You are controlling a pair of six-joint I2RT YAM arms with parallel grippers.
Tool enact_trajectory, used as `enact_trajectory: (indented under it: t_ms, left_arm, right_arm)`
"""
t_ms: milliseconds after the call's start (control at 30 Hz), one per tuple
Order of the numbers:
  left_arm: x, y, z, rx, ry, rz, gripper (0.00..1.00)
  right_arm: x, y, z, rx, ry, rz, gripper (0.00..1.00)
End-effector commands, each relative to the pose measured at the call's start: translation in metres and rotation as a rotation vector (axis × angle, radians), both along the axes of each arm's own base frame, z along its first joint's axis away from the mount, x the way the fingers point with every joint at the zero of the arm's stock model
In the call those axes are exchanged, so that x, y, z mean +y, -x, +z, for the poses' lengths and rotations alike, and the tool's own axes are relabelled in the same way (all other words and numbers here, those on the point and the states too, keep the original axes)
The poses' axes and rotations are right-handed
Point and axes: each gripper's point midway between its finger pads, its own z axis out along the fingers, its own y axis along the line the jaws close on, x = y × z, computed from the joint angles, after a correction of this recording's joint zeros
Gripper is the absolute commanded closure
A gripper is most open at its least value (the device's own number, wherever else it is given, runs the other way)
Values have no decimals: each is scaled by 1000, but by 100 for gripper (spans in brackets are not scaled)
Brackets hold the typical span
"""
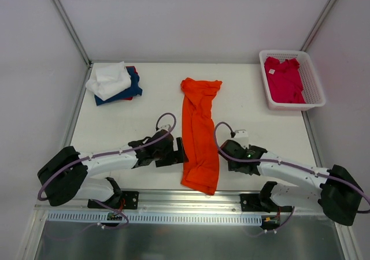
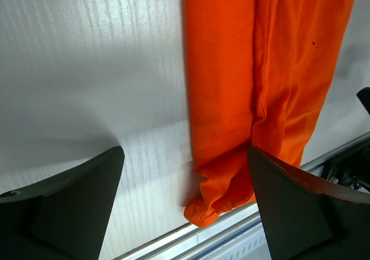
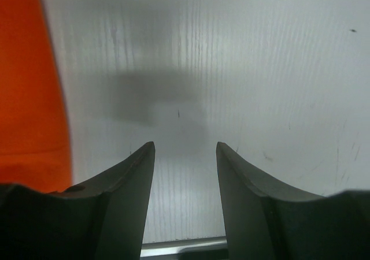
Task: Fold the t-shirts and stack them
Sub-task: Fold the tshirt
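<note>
Orange t-shirt lies lengthwise between the spread left claw, seemingly at its edge, and the spread right claw

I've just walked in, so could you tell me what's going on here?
Two robot arms are folding t-shirts. The orange t-shirt lies between them, folded into a long strip; the left gripper and right gripper sit open either side of its near half, holding nothing. A white t-shirt lies stacked on a navy t-shirt at far left; a crimson t-shirt lies in the white mesh basket.
</note>
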Motion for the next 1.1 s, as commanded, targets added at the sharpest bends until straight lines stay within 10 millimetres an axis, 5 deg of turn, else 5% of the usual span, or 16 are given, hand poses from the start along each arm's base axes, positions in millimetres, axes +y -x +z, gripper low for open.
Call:
enact_trajectory:
  t_ms: [0,133,233,400,633,1067]
  left_arm:
    - [4,18,-10,56,22,1,10]
    - [8,24,-14,63,48,6,10]
    - [8,28,-15,61,81,10,10]
    - [11,37,-18,75,139,20,10]
    - [9,44,-20,68,178,28,11]
    - [-6,71,-27,107,141,-10,11]
  right_arm:
    - [-13,5,8,-69,82,-77,50]
    - [27,20,-6,-38,-200,-19,50]
    - [53,22,9,-76,-444,-23,50]
    - [64,28,27,-93,-616,-17,50]
    - [74,43,16,-35,-804,-85,50]
    - [70,57,4,41,-801,-107,50]
